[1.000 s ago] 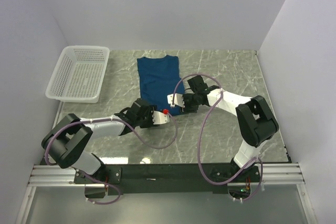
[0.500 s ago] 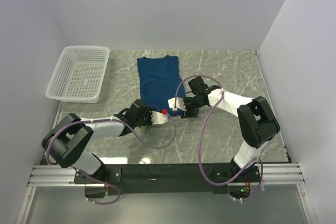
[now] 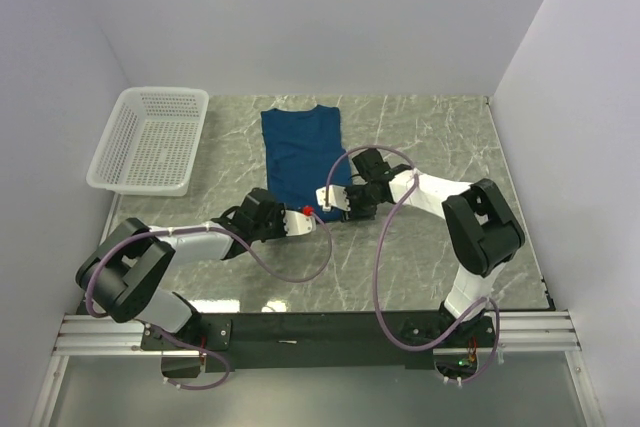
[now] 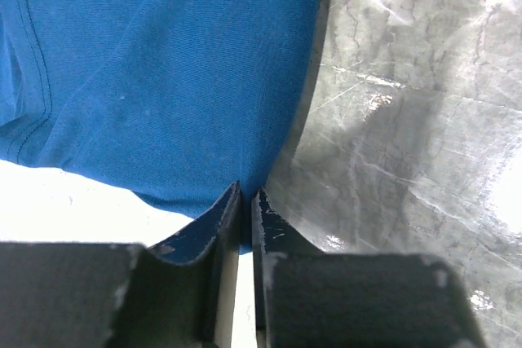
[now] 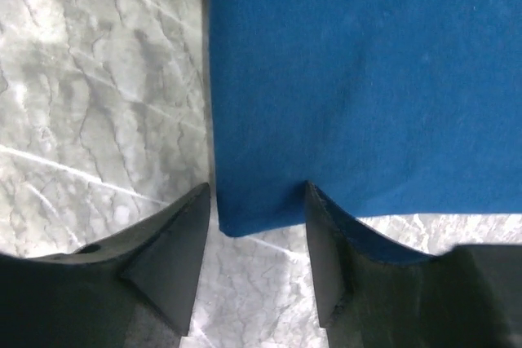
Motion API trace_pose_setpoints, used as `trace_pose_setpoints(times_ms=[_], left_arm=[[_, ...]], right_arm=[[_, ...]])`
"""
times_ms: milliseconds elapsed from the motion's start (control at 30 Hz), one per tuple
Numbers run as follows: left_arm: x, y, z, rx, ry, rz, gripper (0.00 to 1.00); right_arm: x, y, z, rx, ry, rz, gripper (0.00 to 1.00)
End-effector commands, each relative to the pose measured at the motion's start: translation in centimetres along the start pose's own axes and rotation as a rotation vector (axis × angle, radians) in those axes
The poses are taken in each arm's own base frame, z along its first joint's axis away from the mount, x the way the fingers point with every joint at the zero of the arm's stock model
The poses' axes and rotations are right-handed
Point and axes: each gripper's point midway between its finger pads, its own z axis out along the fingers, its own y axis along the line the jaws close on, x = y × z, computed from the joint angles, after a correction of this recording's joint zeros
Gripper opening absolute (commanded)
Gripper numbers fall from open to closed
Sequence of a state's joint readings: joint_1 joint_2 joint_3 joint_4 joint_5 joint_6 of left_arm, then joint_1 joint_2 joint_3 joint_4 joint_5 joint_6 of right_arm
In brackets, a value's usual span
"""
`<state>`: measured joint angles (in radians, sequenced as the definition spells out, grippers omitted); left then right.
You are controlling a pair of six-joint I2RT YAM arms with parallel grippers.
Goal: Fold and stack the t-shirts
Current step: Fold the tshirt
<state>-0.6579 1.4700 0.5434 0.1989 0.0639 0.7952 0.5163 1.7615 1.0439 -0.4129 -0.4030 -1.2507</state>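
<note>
left claw (image 4: pixel 246 191) is pinched narrow on the t-shirt (image 4: pixel 163 71) hem, right claw (image 5: pixel 256 187) is wide with the corner between its fingers. Prepping a fold, I guess.

One blue t-shirt (image 3: pixel 300 152), one white mesh basket (image 3: pixel 140 185) and one marble counter (image 3: pixel 440 137) are in view. There are two arms, the left arm (image 3: pixel 190 240) and the right arm (image 3: pixel 440 190). Each trails one purple cable (image 3: pixel 381 277), making two cables. Each arm ends in two dark fingers (image 4: pixel 196 238), four in all
</note>
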Motion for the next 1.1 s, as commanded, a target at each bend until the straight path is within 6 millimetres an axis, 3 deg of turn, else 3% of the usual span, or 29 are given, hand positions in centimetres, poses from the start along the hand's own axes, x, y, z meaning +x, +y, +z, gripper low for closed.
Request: trace_pose_setpoints(times_ms=[0, 67, 100, 200, 267, 433, 600, 700, 767, 833, 867, 900, 933, 967, 1000, 1033, 1067], left_arm=[[-1.1, 0.0, -0.4, 0.010, -0.064, -0.012, 0.13], [-1.3, -0.3, -0.3, 0.032, -0.073, -0.015, 0.03], [-1.2, -0.6, -0.3, 0.044, -0.071, -0.015, 0.01], [-1.5, -1.6, -0.6, 0.103, -0.086, -0.012, 0.01], [-2.3, -2.1, -1.0, 0.140, -0.123, -0.009, 0.01], [-3.3, -4.2, -2.6, 0.266, -0.157, -0.028, 0.00], [-5.5, -7.3, -4.7, 0.429, -0.228, -0.048, 0.00], [-6.1, -8.0, -5.5, 0.486, -0.242, -0.078, 0.00], [-5.8, -6.8, -5.2, 0.455, -0.229, -0.094, 0.00], [-5.9, -4.7, -4.8, 0.422, -0.255, -0.131, 0.00], [-5.0, -2.0, -4.4, 0.363, -0.248, -0.176, 0.00], [-5.2, 0.1, -4.0, 0.307, -0.268, -0.183, 0.00], [-4.2, 2.4, -3.7, 0.242, -0.253, -0.210, 0.00], [-4.3, 4.7, -3.0, 0.191, -0.253, -0.210, 0.00], [-4.2, 6.2, -2.5, 0.160, -0.253, -0.214, 0.00], [-4.5, 8.2, -2.0, 0.116, -0.269, -0.221, 0.00], [-4.4, 10.9, -1.0, 0.083, -0.269, -0.240, 0.00]], right_arm=[[0.3, 0.5, 1.1, -0.009, 0.042, -0.016, 0.52], [0.5, 0.7, 1.5, -0.022, 0.052, -0.001, 0.43], [0.4, 0.4, 1.4, -0.020, 0.053, 0.008, 0.31], [-0.1, 0.6, 1.0, -0.036, 0.025, 0.021, 0.08], [-0.8, 1.3, 0.2, -0.061, -0.009, 0.022, 0.01], [-1.6, 3.5, -1.9, -0.143, -0.072, 0.054, 0.00], [-2.1, 8.2, -4.9, -0.282, -0.105, 0.080, 0.00], [-2.2, 8.3, -5.5, -0.275, -0.102, 0.114, 0.00], [-2.3, 6.6, -5.2, -0.224, -0.107, 0.145, 0.00], [-3.2, 3.3, -5.9, -0.154, -0.120, 0.212, 0.00], [-3.2, 2.0, -5.3, -0.137, -0.114, 0.276, 0.00], [-4.1, -1.2, -6.1, -0.073, -0.132, 0.281, 0.00], [-4.3, -2.9, -6.2, -0.041, -0.133, 0.304, 0.00], [-3.7, -4.6, -5.3, -0.013, -0.111, 0.339, 0.00], [-4.8, -7.8, -6.3, 0.054, -0.133, 0.367, 0.00], [-4.7, -9.6, -6.4, 0.091, -0.131, 0.392, 0.00], [-3.8, -11.3, -5.2, 0.117, -0.109, 0.424, 0.00]])
